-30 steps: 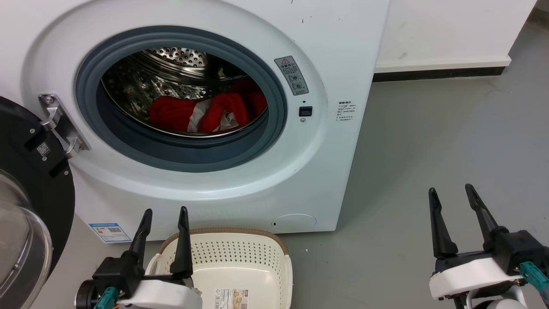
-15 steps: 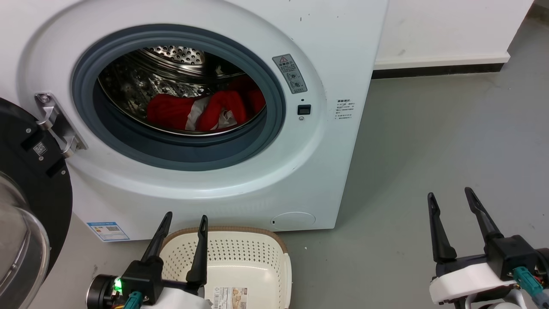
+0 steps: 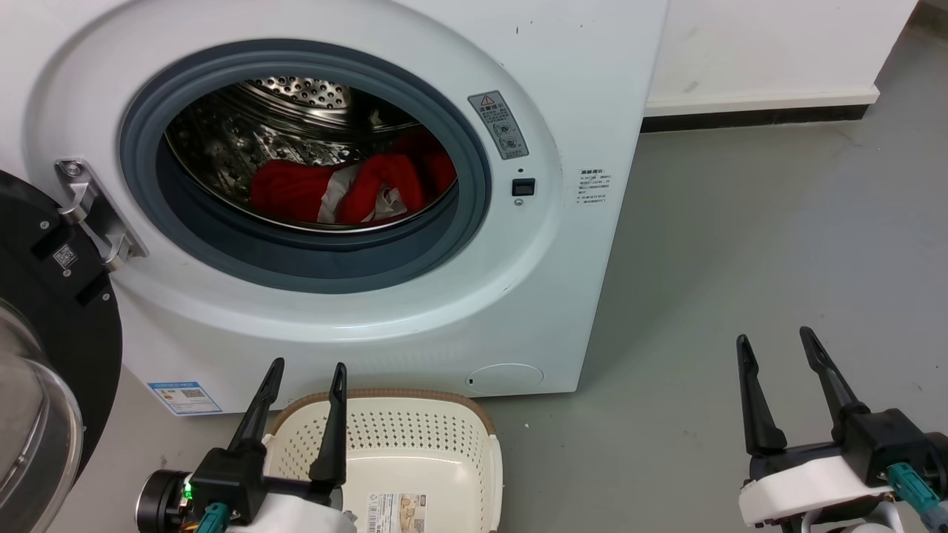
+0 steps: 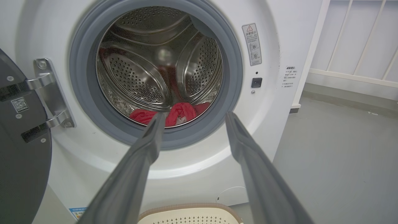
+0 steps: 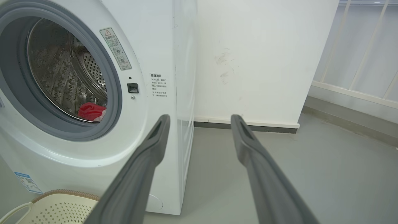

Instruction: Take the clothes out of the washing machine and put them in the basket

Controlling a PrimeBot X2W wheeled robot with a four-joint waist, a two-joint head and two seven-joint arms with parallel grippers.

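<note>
The red and white clothes (image 3: 348, 191) lie at the bottom of the steel drum of the white washing machine (image 3: 563, 289), whose black-rimmed door (image 3: 44, 355) hangs open at the left. They also show low in the drum as red clothes (image 4: 174, 113) and clothes (image 5: 90, 111). The cream basket (image 3: 415, 444) stands on the floor before the machine, holding nothing. My left gripper (image 3: 309, 365) is open, over the basket's left rim, fingers pointing at the machine. My right gripper (image 3: 770, 337) is open above the bare floor at the right.
Grey floor (image 3: 740, 244) stretches to the right of the machine. A white wall with a dark skirting (image 3: 755, 122) closes the back. A white railing (image 5: 357, 62) stands at the far right. The machine's door hinge (image 3: 92, 215) juts out at the porthole's left.
My left gripper has shifted right, then slightly back left, now over the basket's left rim. The head camera has drifted a little. The right gripper has barely moved.
</note>
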